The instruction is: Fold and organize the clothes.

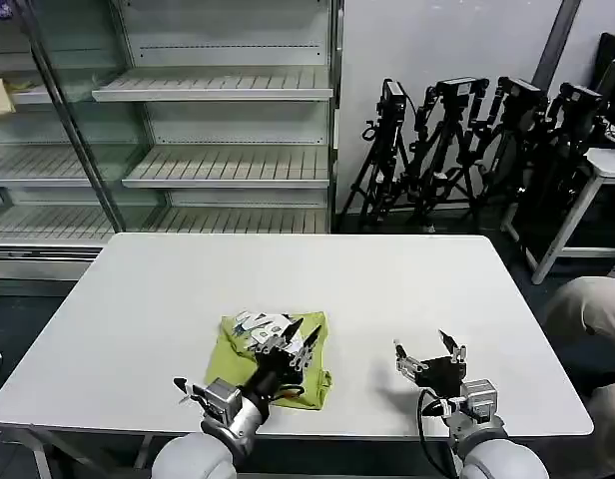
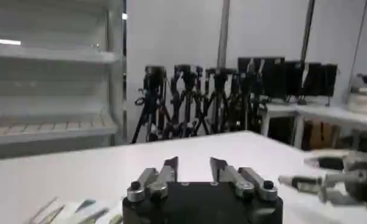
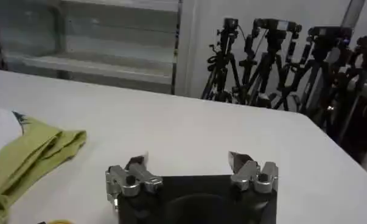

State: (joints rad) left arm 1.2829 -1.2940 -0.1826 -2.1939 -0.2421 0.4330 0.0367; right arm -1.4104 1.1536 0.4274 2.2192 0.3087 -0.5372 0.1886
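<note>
We see the folded lime T-shirt (image 1: pixel 273 359) lying near the white table's (image 1: pixel 168 299) front edge. Above it hovers the left gripper (image 1: pixel 297 337), fingers apart, grasping nothing. Right of the shirt, the right gripper (image 1: pixel 428 353) stands spread and unladen.

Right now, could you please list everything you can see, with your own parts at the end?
T-shirt: one, yellow-green with white print, folded on the table's near side.
Table: one, white, in front of the robot.
Shelves: one unit, pale, behind the table to the left.
Tripods: several, black, against the back wall on the right.
Left gripper: one, black and silver, over the T-shirt, jaws open.
Right gripper: one, black and silver, above bare table right of the T-shirt, jaws open.
</note>
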